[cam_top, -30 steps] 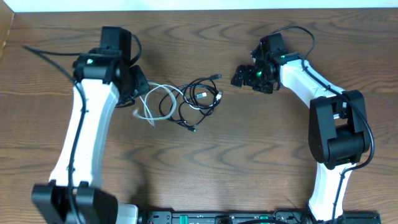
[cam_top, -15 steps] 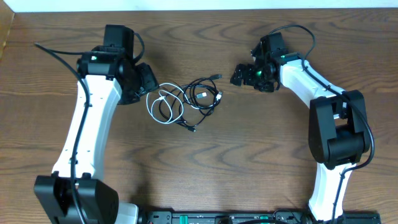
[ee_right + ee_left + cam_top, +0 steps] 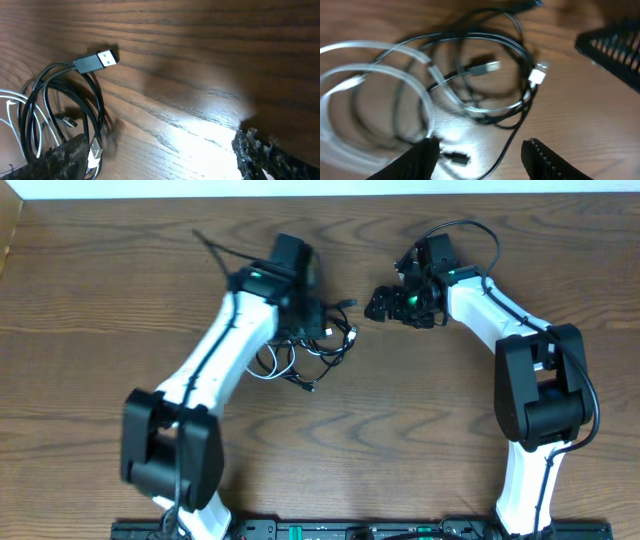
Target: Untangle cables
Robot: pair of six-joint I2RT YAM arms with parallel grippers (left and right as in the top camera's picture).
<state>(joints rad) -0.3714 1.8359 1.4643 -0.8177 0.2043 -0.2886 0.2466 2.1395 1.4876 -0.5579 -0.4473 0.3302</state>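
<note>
The left end effector (image 3: pixel 480 161) has its fingers (image 3: pixel 420 160) spread. The wrist view shows one black strand on the desk running through the gap between them, with nothing pinched. The overhead view shows only that this end effector hangs over the tangle and covers part of it.

The right end effector (image 3: pixel 167 162) is spread wide as well and holds nothing. Overhead it sits just right of the tangle, apart from it, with its fingers turned toward the cables.

The black cable (image 3: pixel 330 340) lies in several overlapping loops at the middle of the desk (image 3: pixel 400 440), toward the far side. The white cable (image 3: pixel 370 80) forms broader loops on the left side of the heap. It crosses through the black loops, so the two are interlaced.

The left wrist view is blurred. It shows a silver-tipped plug (image 3: pixel 484 67) inside the black loops, a small white plug (image 3: pixel 537 75) against their right edge, and a tiny black plug (image 3: pixel 455 158) close to the fingers.

The right wrist view alone gives a sharp look at a black USB plug (image 3: pixel 97 59). It points away from the bundle and lies flat on the wood grain at the far right end of the heap.
</note>
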